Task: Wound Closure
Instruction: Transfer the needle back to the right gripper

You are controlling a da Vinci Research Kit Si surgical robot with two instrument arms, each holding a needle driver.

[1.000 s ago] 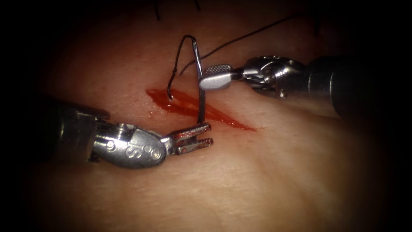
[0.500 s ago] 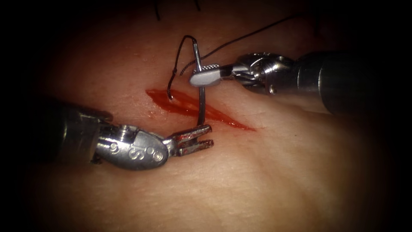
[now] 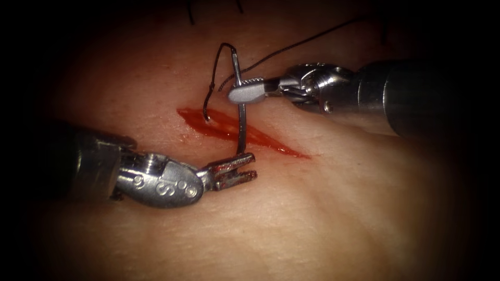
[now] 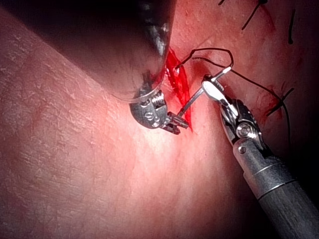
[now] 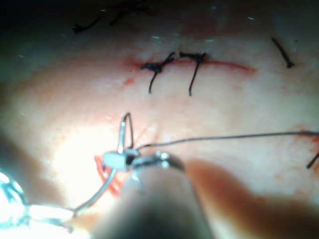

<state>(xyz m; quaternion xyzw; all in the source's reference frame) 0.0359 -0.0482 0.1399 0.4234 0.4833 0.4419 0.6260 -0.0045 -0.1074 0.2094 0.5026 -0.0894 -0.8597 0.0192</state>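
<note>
The right tool (image 3: 240, 92) comes in from the right and is clenched on the needle (image 3: 241, 122) near its upper, thread end, above the cut (image 3: 245, 134); it has slid left over the last second and carried the needle with it; the needle runs down from those jaws, across the cut, to the left tool (image 3: 249, 166), whose jaws stand slightly parted with the needle's lower end at the upper jaw; whether they grip it cannot be told; the needle lies over the tissue (image 3: 323, 208) rather than buried in it, its shaft bare along the whole run between the two tools; the left tool has kept its place just below the cut, its jaws smeared with red fluid (image 3: 221, 125), which also fills the cut

The thread (image 3: 216, 67) leaves the needle's top, arches left and drops into the left end of the cut; a second strand runs from beside the right tool's jaws up and to the right

In the left wrist view the left tool (image 4: 180, 125) sits at the lower end of the cut (image 4: 178, 82), the needle (image 4: 192, 99) slanting up from it to the right tool (image 4: 209, 87); thread (image 4: 212, 50) loops above

In the right wrist view the right tool (image 5: 115, 160) holds the needle (image 5: 99, 191); thread (image 5: 224, 137) trails away sideways; two tied stitches (image 5: 174, 62) sit on another cut beyond
</note>
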